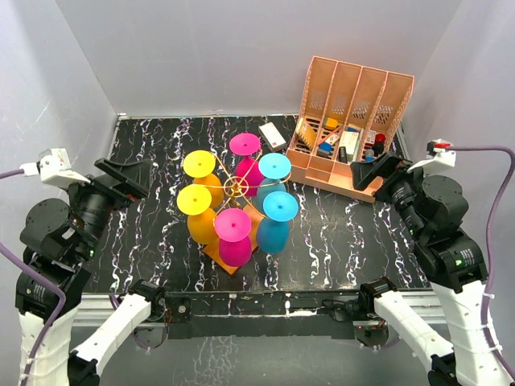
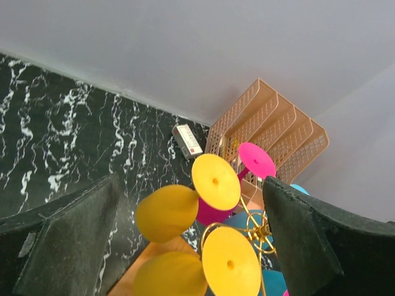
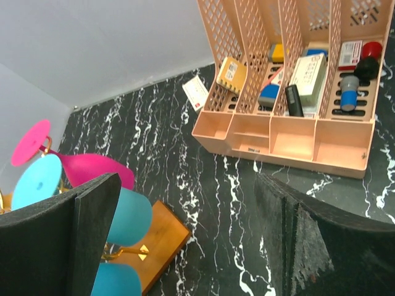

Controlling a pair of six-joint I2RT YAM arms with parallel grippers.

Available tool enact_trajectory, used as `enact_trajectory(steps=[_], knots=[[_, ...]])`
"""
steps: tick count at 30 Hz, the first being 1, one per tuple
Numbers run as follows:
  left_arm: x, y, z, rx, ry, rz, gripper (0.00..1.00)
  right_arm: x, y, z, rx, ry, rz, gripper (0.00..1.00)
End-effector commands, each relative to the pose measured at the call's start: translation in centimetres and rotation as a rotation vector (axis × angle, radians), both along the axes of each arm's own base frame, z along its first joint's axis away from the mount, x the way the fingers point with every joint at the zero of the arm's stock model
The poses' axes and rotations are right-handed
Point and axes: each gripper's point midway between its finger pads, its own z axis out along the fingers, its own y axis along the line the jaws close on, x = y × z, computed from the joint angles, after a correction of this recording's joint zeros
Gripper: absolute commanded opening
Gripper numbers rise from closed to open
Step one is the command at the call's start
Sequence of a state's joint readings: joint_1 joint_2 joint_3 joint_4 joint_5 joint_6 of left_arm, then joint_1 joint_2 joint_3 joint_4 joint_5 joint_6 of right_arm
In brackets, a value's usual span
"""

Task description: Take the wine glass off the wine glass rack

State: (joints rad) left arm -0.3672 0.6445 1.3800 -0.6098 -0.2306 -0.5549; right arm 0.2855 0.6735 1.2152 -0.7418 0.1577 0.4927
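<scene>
I have the left fingers [image 2: 68, 240] and right fingers [image 3: 321, 246] spread wide, holding nothing, above the worktop's [image 1: 346, 233] side edges. The rack [image 1: 236, 186] stands mid-worktop with six glasses, the pink glass [image 1: 233, 233] nearest me. I see bare worktop on both flanks. The organiser [image 1: 354, 129] fills the far right corner.

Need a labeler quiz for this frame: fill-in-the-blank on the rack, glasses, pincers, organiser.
1. The wine glass rack carries ___ wine glasses.
2. Yellow, pink and cyan each show on ___ of them.
3. The left pincer and right pincer are both ___ and hold nothing.
4. The salmon desk organiser stands nearer the ___ pincer.
Missing words: six; two; open; right.
</scene>
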Motion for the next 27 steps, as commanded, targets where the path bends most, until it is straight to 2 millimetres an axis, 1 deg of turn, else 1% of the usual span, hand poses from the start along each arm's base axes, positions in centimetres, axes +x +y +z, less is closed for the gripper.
enact_trajectory(steps=[1,5,10,14,18,21,24,27], knots=[[-1.3,0.1,-2.2,-0.051,0.089,-0.005,0.97,-0.4,0.7,0.0,0.043,-0.039,0.034,0.98],[-2.3,-0.3,-3.7,-0.097,0.153,-0.032,0.97,-0.3,1.5,-1.3,0.060,-0.032,0.068,0.98],[-3.1,-2.4,-5.4,-0.155,0.237,-0.132,0.97,0.1,2.3,-2.8,0.083,0.000,0.094,0.98],[-3.9,-4.3,-6.7,-0.186,0.301,-0.235,0.97,0.3,2.7,-3.3,0.099,0.007,0.105,0.98],[-4.9,-6.0,-7.7,-0.206,0.348,-0.342,0.97,0.3,2.6,-3.9,0.109,0.007,0.095,0.98],[-5.4,-6.8,-8.6,-0.205,0.380,-0.399,0.97,0.3,2.5,-4.2,0.117,0.008,0.090,0.98],[-5.6,-7.6,-9.4,-0.197,0.412,-0.451,0.97,0.3,2.9,-4.4,0.123,0.010,0.108,0.98],[-5.5,-8.1,-10.0,-0.186,0.439,-0.483,0.93,0.5,3.1,-4.6,0.124,0.015,0.116,0.98]])
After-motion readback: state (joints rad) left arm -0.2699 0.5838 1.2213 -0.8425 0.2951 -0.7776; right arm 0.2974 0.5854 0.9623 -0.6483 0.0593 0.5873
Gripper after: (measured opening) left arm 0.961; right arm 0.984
